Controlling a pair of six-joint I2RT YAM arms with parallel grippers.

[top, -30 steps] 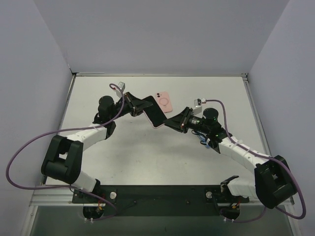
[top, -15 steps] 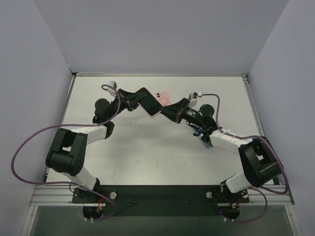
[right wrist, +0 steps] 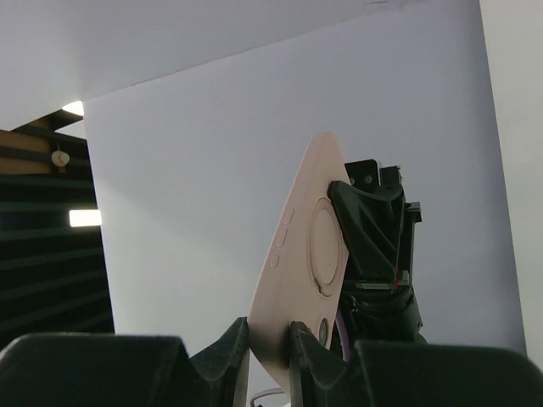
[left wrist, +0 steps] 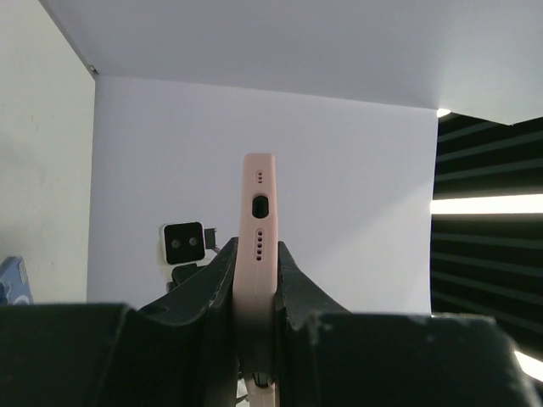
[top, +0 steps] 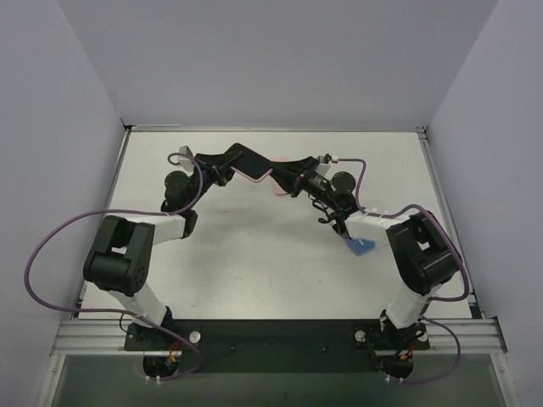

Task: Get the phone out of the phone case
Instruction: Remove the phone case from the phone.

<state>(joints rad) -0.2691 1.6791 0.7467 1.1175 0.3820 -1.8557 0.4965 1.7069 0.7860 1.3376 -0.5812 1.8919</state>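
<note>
The pink phone case [top: 273, 174] is held up in the air between both arms, its dark screen facing the top camera. In the left wrist view its bottom edge [left wrist: 257, 220], with port and speaker holes, stands upright, and my left gripper [left wrist: 256, 275] is shut on its two faces. In the right wrist view the case's back [right wrist: 310, 254], with a ring and side buttons, rises from my right gripper [right wrist: 270, 335], which is shut on a corner. My left gripper [right wrist: 373, 237] clamps the far part of the case. I cannot make out the phone apart from the case.
A small blue object [top: 361, 247] lies on the white table [top: 254, 271] beside the right arm. Grey walls close the table at the back and on both sides. Purple cables loop from both arms.
Both arms have raised the cased phone and carried it toward the back wall. It has turned but still shows its dark screen. Both grips stay on it.
</note>
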